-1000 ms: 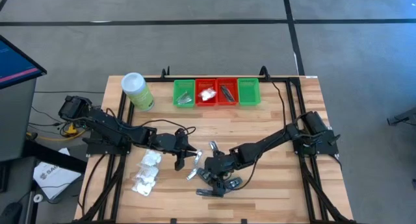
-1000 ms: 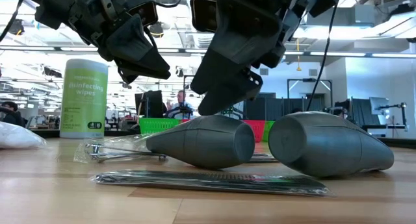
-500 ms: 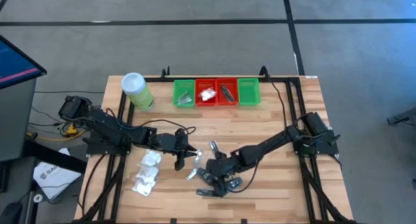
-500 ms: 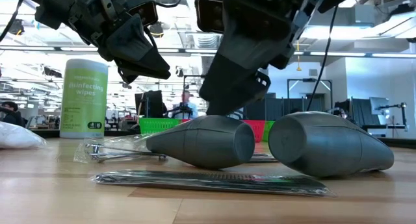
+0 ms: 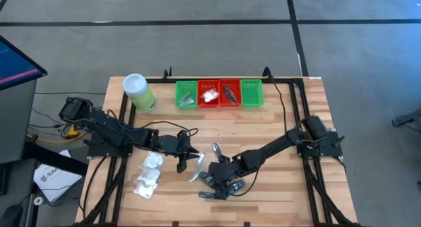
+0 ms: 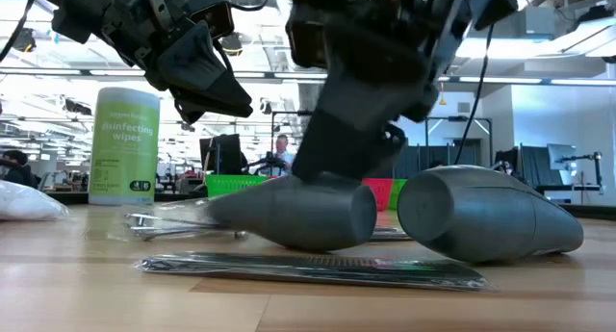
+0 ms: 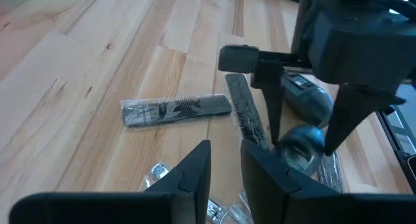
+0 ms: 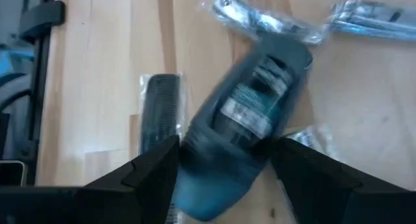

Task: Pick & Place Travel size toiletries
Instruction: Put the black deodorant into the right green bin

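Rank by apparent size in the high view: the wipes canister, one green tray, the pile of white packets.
1. Pile of white packets, widest spread.
2. Wipes canister, partly because its top sits nearer the camera.
3. Right-hand green tray.

Even bright overhead light, soft short shadows on wood table (image 5: 276, 128). Low view: ceiling lamps glare behind arms, right gripper (image 6: 356, 130) motion-blurred. Right wrist view: grey bottle (image 8: 244, 130) between fingers smeared, unsharp.
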